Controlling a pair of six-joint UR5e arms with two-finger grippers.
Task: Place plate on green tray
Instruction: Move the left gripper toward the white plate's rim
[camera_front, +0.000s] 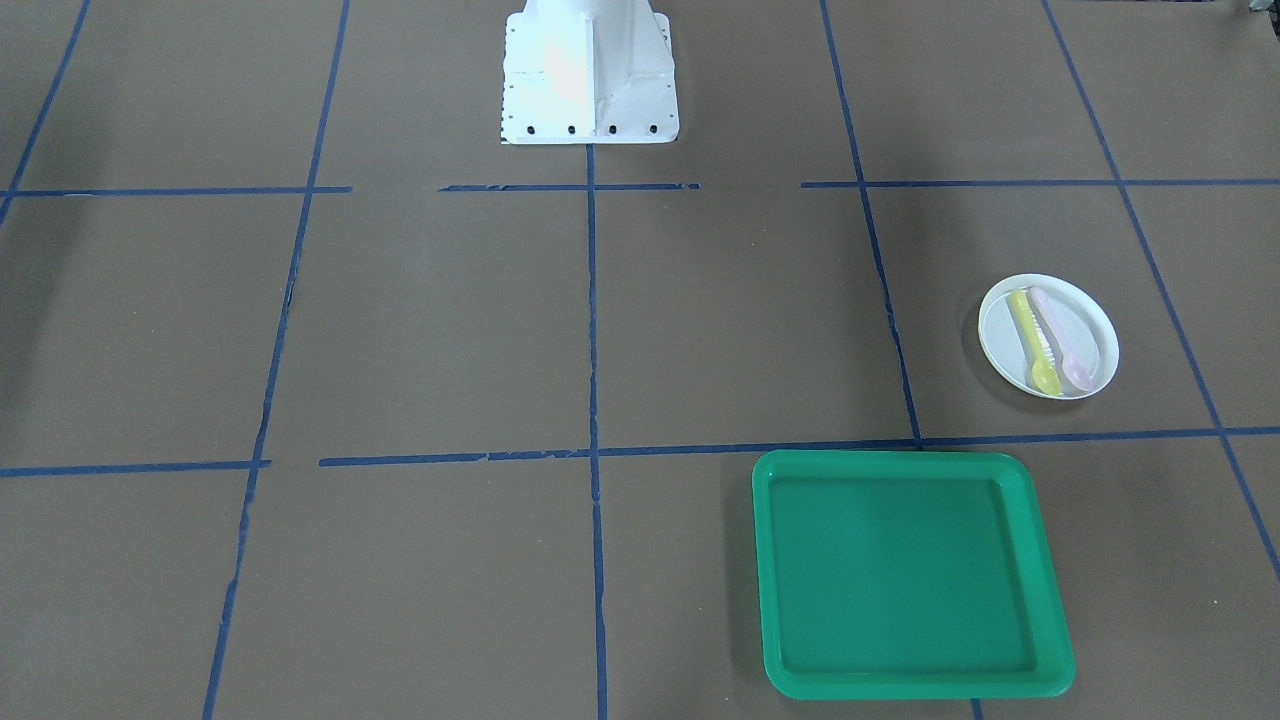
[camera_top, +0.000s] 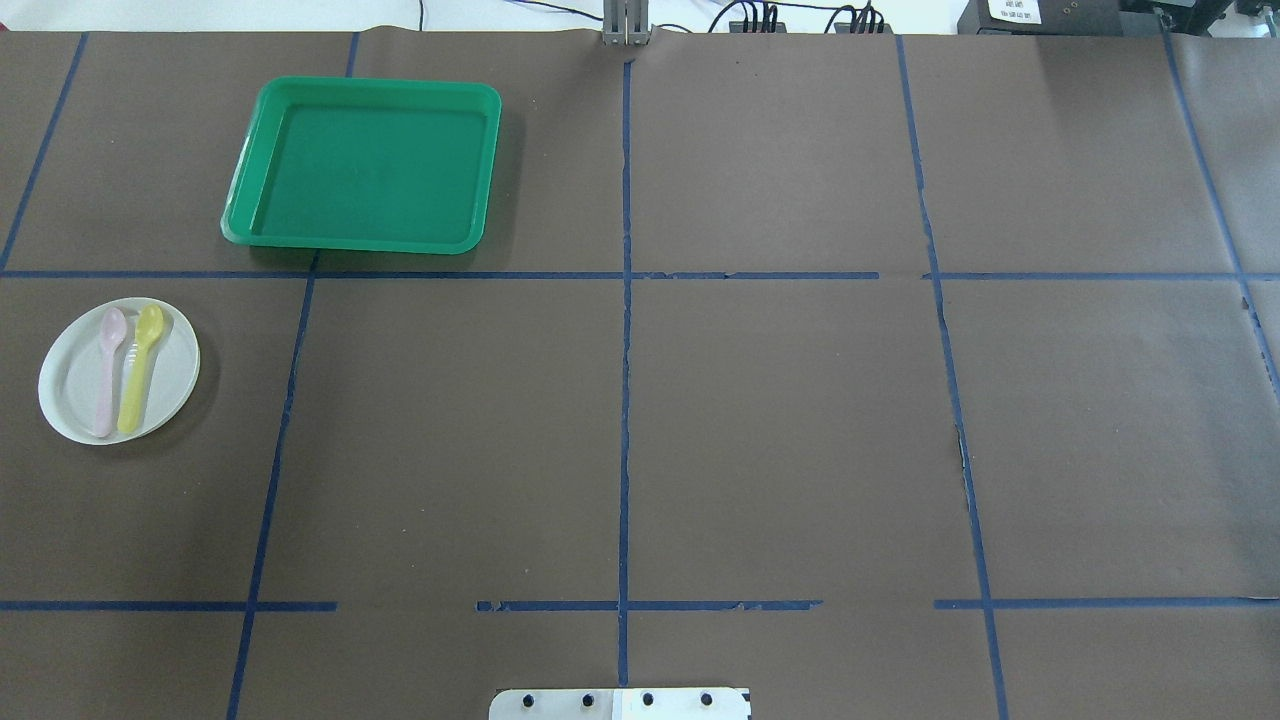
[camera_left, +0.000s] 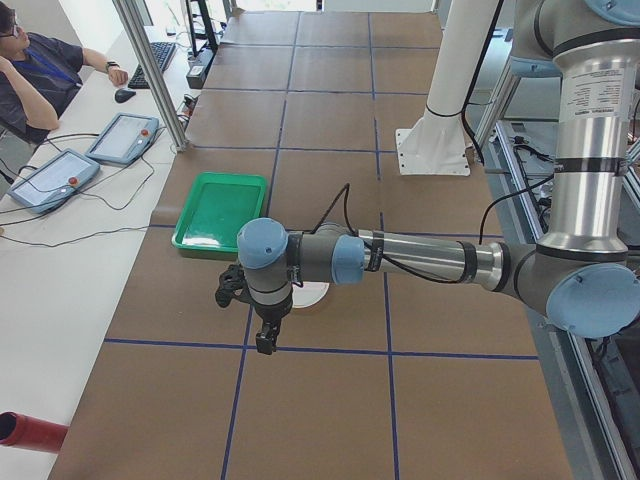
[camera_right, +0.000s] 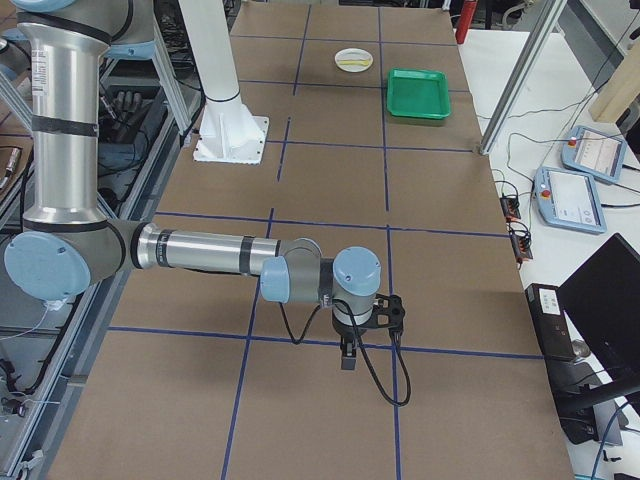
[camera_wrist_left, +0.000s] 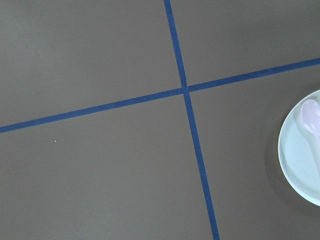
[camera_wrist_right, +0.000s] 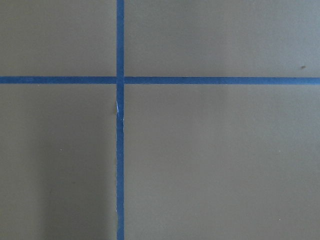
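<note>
Plate: the small white plate lies flat on the brown table, on the robot's left side and near that end of the table. It is not on the tray.
On the plate: 2 spoons lie side by side along it, a yellow spoon and a pink spoon, bowls pointing away from the robot.
Green tray: the green tray sits flat on the table, farther from the robot than the plate and a little nearer the table's middle.
Plate to tray: they are near each other but apart. 1 blue tape line runs between them, and the tray's near rim lies just beside it.
Left gripper: the left gripper hangs over the table with its fingers pointing down, near the plate. Seen from the table's left end, its wrist hides part of the plate. Only that side view shows it, so I cannot tell whether the fingers are spread or pressed together.
Left wrist view: the plate's rim and the pink spoon's bowl show at the right edge, beside a tape crossing.
Right gripper: the right gripper points down over the robot's right half of the table, close to a tape line and well apart from plate and tray. I cannot tell the state of its fingers either.
Right wrist view: brown table and 1 tape crossing.
Base: a white pedestal stands at the middle of the robot's edge.
Operator: a person sits at a side bench with 2 pendants.
</note>
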